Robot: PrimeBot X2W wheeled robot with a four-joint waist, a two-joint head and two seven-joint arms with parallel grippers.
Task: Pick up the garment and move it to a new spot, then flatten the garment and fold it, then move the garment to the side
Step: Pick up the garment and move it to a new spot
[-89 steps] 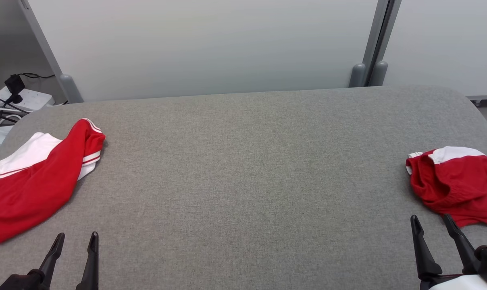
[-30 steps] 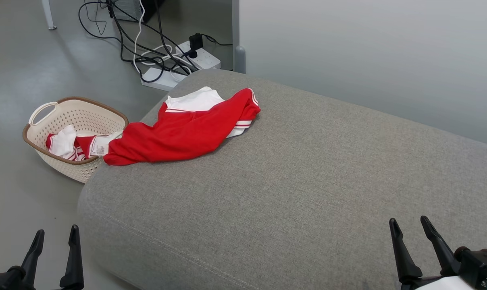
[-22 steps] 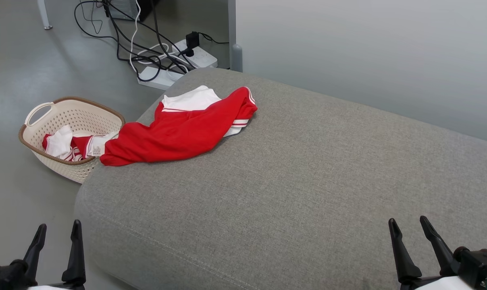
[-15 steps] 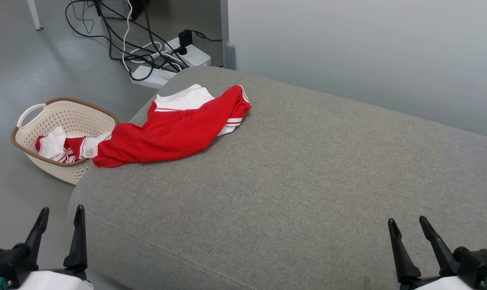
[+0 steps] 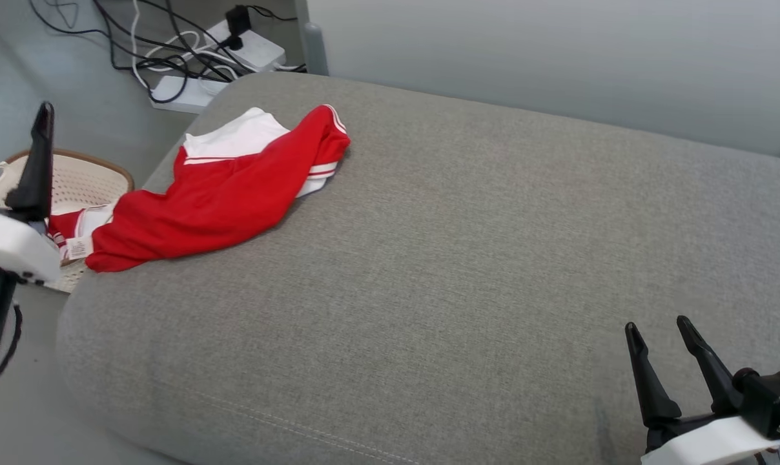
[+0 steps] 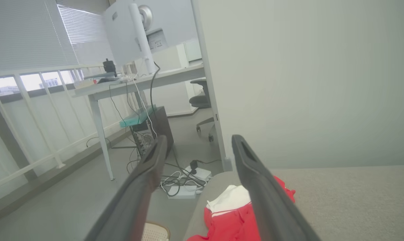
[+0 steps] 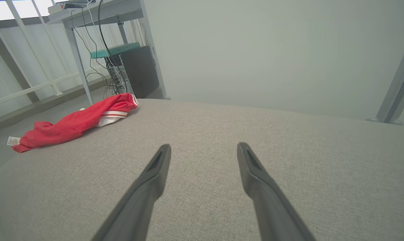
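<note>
The garment (image 5: 215, 194) is red with white panels and striped cuffs. It lies crumpled at the far left end of the grey padded table (image 5: 467, 258), one end hanging over the edge. My left gripper (image 5: 10, 110) is open and raised off the table's left end, above the basket and left of the garment. In the left wrist view its fingers (image 6: 199, 139) point over the garment (image 6: 235, 214), apart from it. My right gripper (image 5: 656, 324) is open and empty over the table's near right. The right wrist view shows it (image 7: 203, 146) low over bare cloth, the garment (image 7: 78, 122) far to its left.
A cream perforated basket (image 5: 86, 184) stands on the floor by the table's left end and holds more red and white cloth (image 5: 64, 229). Cables and power strips (image 5: 190, 51) lie on the floor behind. A pale partition wall (image 5: 558, 51) runs along the far side.
The head camera has moved, so the whole scene has shifted. My left arm has risen from the view's bottom edge to its upper left. Both grippers stay open and the garment lies as before.
</note>
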